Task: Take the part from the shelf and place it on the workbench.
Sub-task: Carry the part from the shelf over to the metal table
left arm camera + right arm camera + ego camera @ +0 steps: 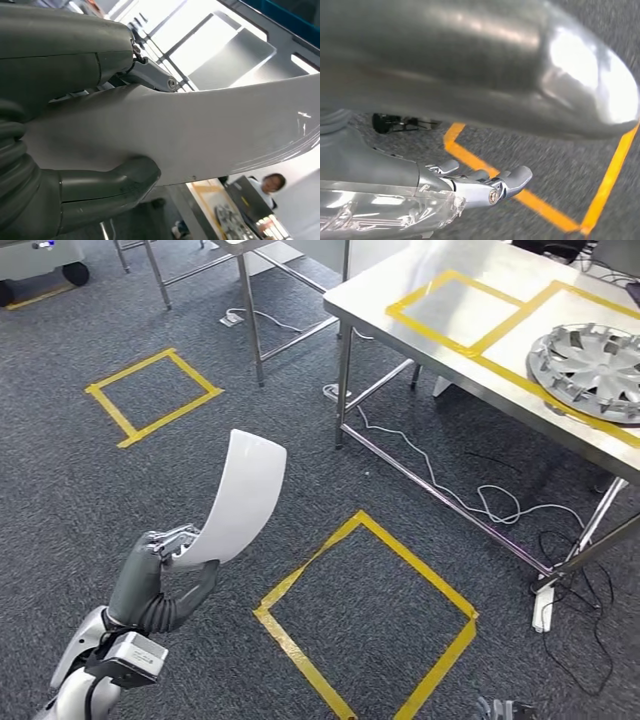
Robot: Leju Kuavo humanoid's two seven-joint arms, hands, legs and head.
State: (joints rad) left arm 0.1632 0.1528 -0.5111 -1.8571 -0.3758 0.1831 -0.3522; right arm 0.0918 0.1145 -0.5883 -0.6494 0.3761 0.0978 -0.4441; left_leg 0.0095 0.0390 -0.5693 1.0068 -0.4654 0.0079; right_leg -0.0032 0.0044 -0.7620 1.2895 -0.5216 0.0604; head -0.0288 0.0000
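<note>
The part (245, 495) is a thin, white, curved panel. My left hand (162, 575) grips its lower end and holds it upright over the carpet, left of the middle in the head view. In the left wrist view the thumb (113, 185) presses under the white part (211, 135) and the fingers (151, 77) lie over it. The steel workbench (392, 300) stands at the upper right, some way from the part, with yellow tape rectangles on its top. My right hand (478, 185) hangs low over the floor, its fingers stretched out and holding nothing.
A silver hubcap (592, 368) lies on the workbench's right end. Yellow tape squares mark the carpet just ahead (362, 620) and at the far left (151, 395). Cables (483, 500) and a power strip (543, 610) lie under the bench. A person (271, 185) is beyond the workbench.
</note>
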